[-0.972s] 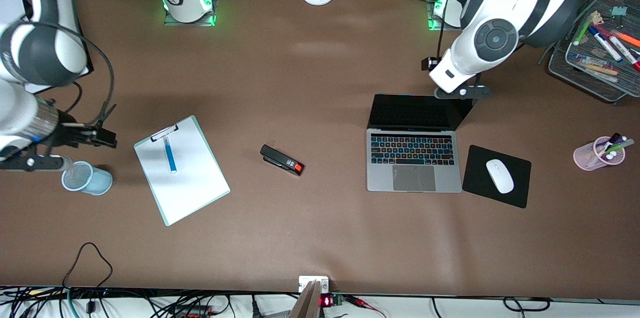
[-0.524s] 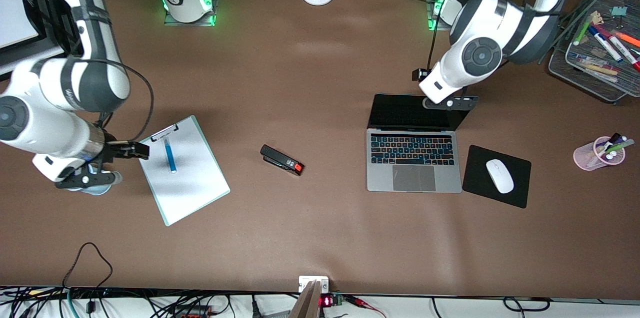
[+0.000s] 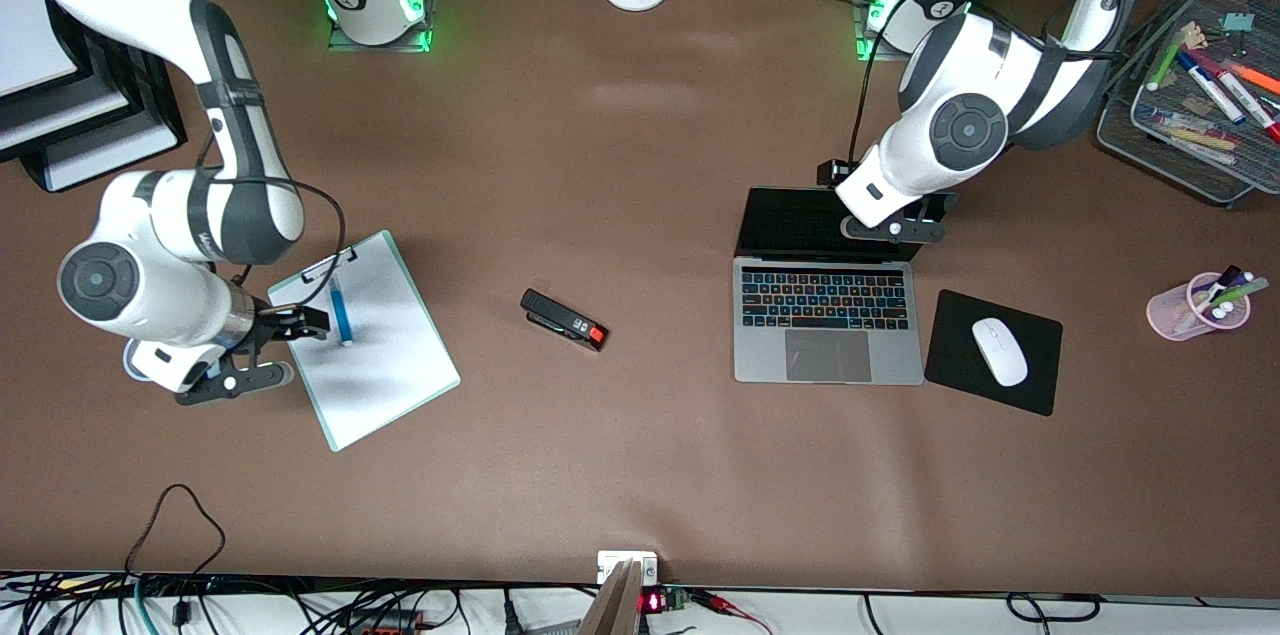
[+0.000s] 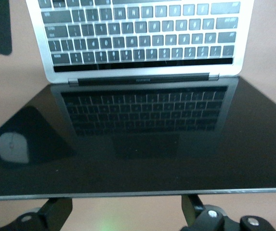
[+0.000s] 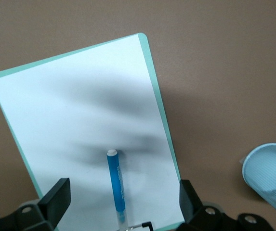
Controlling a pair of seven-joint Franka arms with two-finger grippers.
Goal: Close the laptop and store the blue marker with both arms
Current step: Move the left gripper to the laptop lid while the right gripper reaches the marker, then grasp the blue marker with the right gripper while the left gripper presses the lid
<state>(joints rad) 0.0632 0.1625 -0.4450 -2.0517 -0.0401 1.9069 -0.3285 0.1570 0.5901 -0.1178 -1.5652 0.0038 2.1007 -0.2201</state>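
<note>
1. Left gripper (image 3: 893, 220) wide open, empty, at top edge of the laptop (image 3: 827, 315) screen; lid up.
2. Right gripper (image 3: 262, 347) wide open, nothing held, over the clipboard (image 3: 363, 339) w/ the marker (image 3: 340, 308) on it.
3. Blue cup (image 5: 271, 169) beside clipboard.

The slim silver-grey laptop (image 3: 828, 335) has a matt, brushed-metal-looking deck with black plastic keys, and its dark screen (image 4: 142, 139) is glossy enough to mirror the keyboard. The bright-blue marker (image 5: 116, 188) looks like smooth plastic. It lies on a white, matt paper sheet on a pale-green clipboard (image 3: 363, 339). The brown table covering (image 3: 640, 165) looks dull and slightly grainy.
</note>
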